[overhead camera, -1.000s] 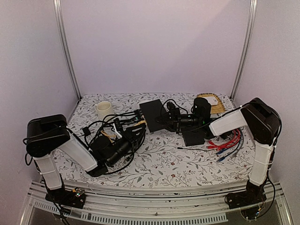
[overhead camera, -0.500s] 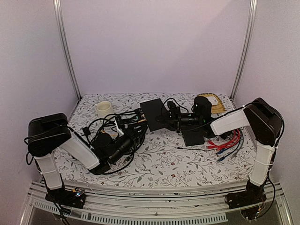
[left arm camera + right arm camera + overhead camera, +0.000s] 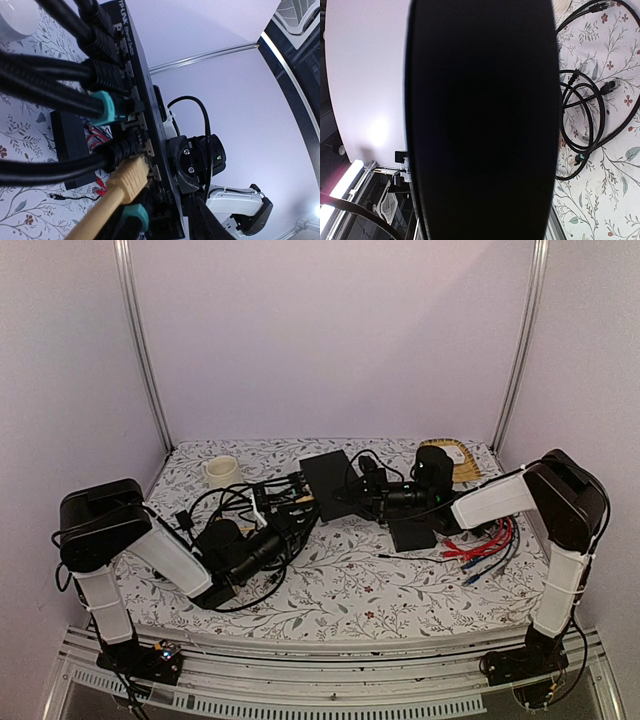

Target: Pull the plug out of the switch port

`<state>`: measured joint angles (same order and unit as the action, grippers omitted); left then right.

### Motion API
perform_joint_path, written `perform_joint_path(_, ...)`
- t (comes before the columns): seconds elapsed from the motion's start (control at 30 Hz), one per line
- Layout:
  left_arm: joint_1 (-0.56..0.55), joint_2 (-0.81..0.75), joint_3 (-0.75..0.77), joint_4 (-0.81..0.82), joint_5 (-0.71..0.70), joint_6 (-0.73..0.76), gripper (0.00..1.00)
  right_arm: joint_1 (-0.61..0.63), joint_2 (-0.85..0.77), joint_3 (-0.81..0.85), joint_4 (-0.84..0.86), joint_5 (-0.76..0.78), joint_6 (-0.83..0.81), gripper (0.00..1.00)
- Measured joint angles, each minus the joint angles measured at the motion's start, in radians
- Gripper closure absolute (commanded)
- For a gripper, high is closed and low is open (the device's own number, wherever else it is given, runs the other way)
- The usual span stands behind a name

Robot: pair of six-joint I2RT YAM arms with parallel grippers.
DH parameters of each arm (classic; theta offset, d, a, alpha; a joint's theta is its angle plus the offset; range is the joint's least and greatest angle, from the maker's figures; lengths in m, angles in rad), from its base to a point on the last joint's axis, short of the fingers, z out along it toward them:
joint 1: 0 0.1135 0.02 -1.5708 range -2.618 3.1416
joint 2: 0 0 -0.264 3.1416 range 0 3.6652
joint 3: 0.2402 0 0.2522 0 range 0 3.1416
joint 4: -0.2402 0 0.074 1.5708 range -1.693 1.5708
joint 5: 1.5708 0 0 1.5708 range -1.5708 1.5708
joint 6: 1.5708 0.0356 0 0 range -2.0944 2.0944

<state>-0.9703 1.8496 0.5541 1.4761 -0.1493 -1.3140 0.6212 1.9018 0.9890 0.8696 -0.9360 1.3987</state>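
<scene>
The switch (image 3: 328,483) is a flat black box held up above the middle of the table. Its port edge (image 3: 142,125) faces left and holds several plugs: black ones, a teal-booted one (image 3: 107,107) and a tan plug (image 3: 127,180) seated in a low port. My left gripper (image 3: 288,515) is among the cables right at that edge; its fingers are hidden in both views. My right gripper (image 3: 362,490) clamps the switch from the right side, and the black body (image 3: 480,120) fills the right wrist view.
A shorter black box (image 3: 412,533) lies just right of the switch. Red and blue cables (image 3: 485,540) sprawl at the right, loose black cables (image 3: 585,115) loop beside the switch. A cream mug (image 3: 220,472) stands back left and a woven basket (image 3: 450,455) back right.
My left arm has pushed forward and right, bringing its gripper closer to the switch's port edge. The right gripper and the switch have stayed put.
</scene>
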Motion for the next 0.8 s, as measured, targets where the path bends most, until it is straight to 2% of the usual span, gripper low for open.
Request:
perform_joint_path(0.53,0.016,0.0,0.013,-0.021,0.091,-0.005,0.65,0.0,-0.019,-0.015,-0.016,-0.016,-0.016,0.98)
perform_joint_path(0.8,0.019,0.001,0.037,-0.05,0.144,-0.021,0.74,-0.006,-0.061,-0.058,-0.018,-0.018,-0.06,0.98)
